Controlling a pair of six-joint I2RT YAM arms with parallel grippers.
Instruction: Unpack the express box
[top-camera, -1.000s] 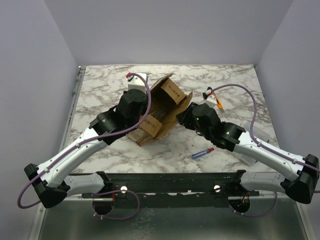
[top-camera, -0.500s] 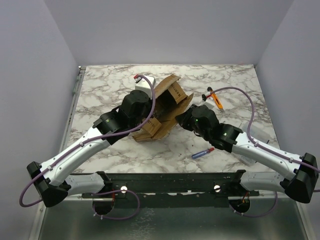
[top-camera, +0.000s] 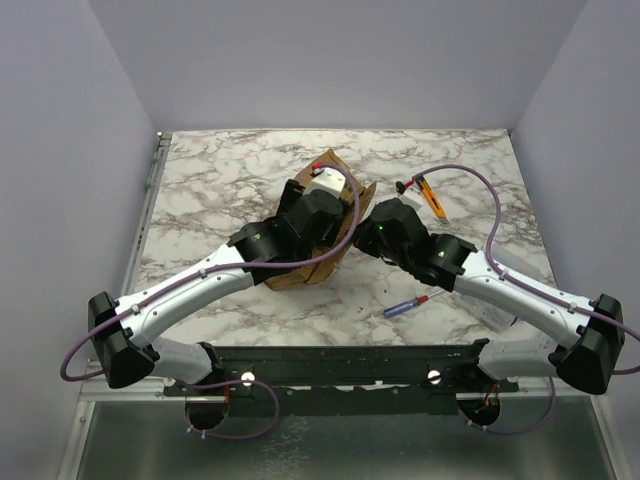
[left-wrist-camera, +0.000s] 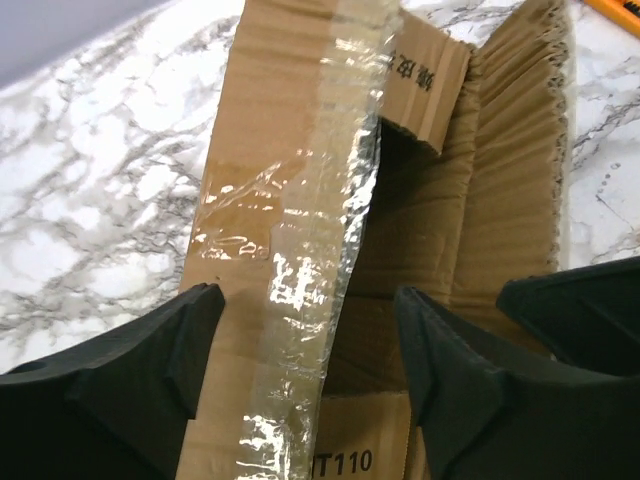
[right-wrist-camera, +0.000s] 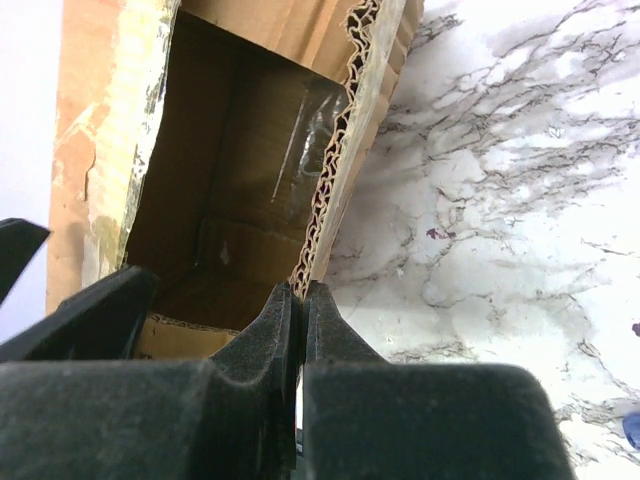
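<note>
Express box (top-camera: 348, 222) sits on the marble table (top-camera: 200, 190), flaps up and interior exposed; both arms converge on it. Left gripper (left-wrist-camera: 305, 310) is above the box with its jaws spread, one finger (left-wrist-camera: 170, 350) outside the flap that carries the glossy tape strip and the other over the open cavity; nothing is held. Right gripper (right-wrist-camera: 300, 290) is at the box's right wall with its fingers (right-wrist-camera: 265, 335) pressed together, the tips meeting the wall's corrugated top edge; cannot tell whether any cardboard is pinched. The box interior shows bare brown cardboard with a taped seam on the inner wall. An orange tool (top-camera: 432, 200) lies right of the box, well apart. A blue-handled screwdriver (top-camera: 405, 305) lies right of the box, nearer the arm bases.
</note>
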